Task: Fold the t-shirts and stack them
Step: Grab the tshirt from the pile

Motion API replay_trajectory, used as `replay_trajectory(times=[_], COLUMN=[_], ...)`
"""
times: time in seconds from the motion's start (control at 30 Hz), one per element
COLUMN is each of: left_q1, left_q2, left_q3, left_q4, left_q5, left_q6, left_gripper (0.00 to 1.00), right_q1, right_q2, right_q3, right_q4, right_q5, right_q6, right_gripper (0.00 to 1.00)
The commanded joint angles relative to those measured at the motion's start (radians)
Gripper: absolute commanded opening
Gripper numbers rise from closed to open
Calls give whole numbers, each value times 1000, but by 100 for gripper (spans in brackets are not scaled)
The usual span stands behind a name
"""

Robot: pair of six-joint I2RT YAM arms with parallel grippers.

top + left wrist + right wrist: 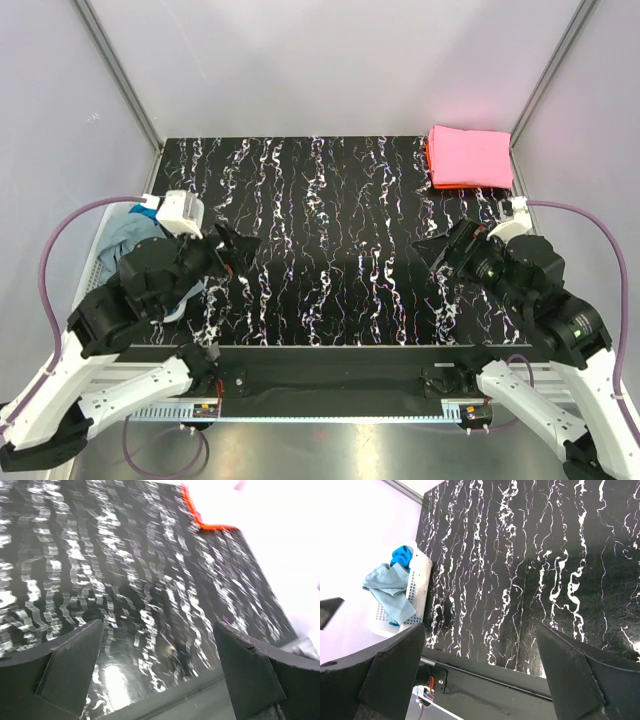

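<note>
Black desk (330, 200) holds a folded pink t-shirt (470, 155), far right. Your left claw (232, 262) and right claw (435, 258) are open.

the view is blurred. the left gripper (157, 630) is spread wide, its 2 dark fingers (70, 665) at the lower corners, with only the black white-veined table (125, 570) between them. far behind, the rim of an orange-red t-shirt (192, 512) shows, the rest washed out.

Bare worktop (330, 230) spans between left pincer (238, 248) and right pincer (432, 250). Folded pink t-shirt (470, 157) occupies the far right corner; a white basket (420, 577) flanks the left edge.
</note>
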Motion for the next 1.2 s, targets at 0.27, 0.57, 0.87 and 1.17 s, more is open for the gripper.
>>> replay_trajectory(times=[0.27,0.57,0.87,1.17], left_q1=[353,771,942,890], left_q2=[245,245,304,247], left_q3=[15,-143,-393,17], left_q4=[-211,-206,169,305], left_q5=[-463,-565,-354,20], left_q6=[-305,-451,-431,-152], left_gripper=[96,93,86,0], right_q1=[4,2,2,2], right_q2=[-16,-59,-76,-72], right_q3=[-57,-123,-123,-94], right_q4=[67,98,130,142], right_q5=[-56,-145,-200,-182], right_q6=[9,35,14,5], right_gripper=[100,100,100,100])
